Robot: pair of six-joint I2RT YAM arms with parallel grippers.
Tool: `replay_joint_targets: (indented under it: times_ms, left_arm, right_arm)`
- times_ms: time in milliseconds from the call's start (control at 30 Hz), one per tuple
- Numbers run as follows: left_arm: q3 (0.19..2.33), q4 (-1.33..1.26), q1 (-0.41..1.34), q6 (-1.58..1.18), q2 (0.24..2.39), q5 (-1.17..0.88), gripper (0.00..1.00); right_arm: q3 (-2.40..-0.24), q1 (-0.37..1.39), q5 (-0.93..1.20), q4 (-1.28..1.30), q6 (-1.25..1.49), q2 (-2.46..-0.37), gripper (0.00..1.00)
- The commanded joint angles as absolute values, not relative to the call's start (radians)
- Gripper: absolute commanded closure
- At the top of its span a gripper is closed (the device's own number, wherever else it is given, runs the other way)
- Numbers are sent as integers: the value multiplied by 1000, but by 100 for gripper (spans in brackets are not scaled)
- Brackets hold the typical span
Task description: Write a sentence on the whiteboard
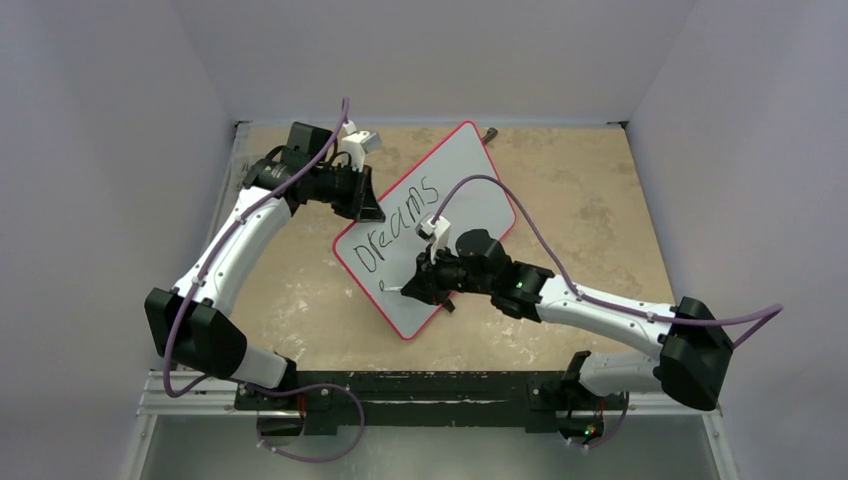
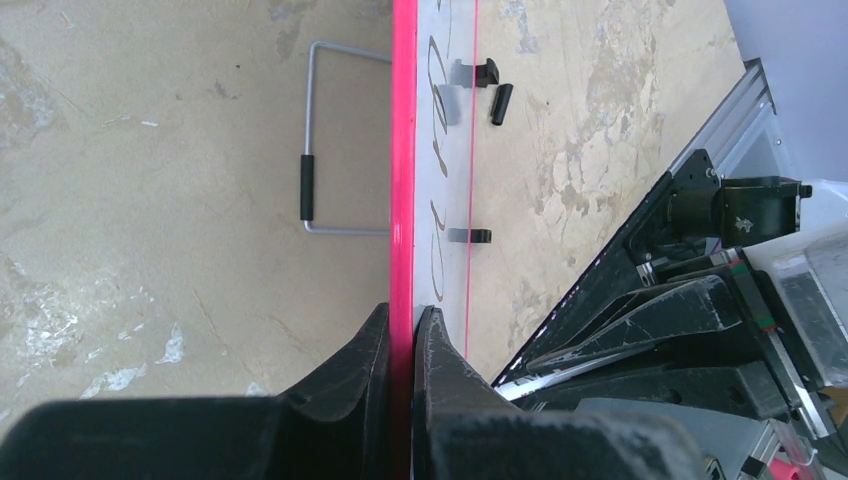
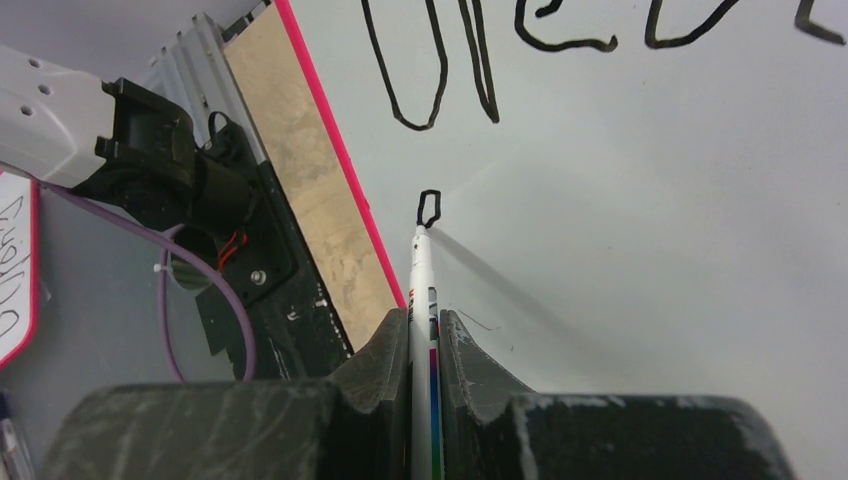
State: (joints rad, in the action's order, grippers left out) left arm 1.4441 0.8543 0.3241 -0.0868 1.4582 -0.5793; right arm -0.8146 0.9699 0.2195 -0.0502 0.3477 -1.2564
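Observation:
The whiteboard (image 1: 450, 200), white with a thin red rim, lies tilted on the table. The word "Dreams" (image 1: 400, 226) is written on it in black, with a small loop of a second line (image 1: 384, 286) below. My left gripper (image 1: 365, 207) is shut on the board's left red rim (image 2: 403, 200). My right gripper (image 1: 412, 288) is shut on a white marker (image 3: 421, 300). The marker's tip touches the board at the small black loop (image 3: 428, 208). Parts of "Dreams" (image 3: 440, 70) show at the top of the right wrist view.
The board's wire stand (image 2: 312, 150) shows behind it on the tan tabletop (image 1: 580, 200). Small black clips (image 2: 484, 72) sit on the board's edge. A small dark object (image 1: 489, 131) lies by the back wall. The black base rail (image 1: 400, 385) runs along the near edge.

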Motion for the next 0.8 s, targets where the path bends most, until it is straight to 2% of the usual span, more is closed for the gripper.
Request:
replay_joint_targets:
  times_ms: [0, 400, 767]
  left_arm:
    - [1425, 856, 333, -4, 1474, -376, 100]
    - [1424, 856, 333, -4, 1472, -376, 100]
    - [1425, 856, 333, -4, 1480, -377, 100]
  right_arm:
    - [-793, 969, 216, -61, 330, -1248, 100]
    - [-783, 968, 115, -11, 335, -1225, 100]
    - [-862, 967, 148, -5, 339, -1194, 100]
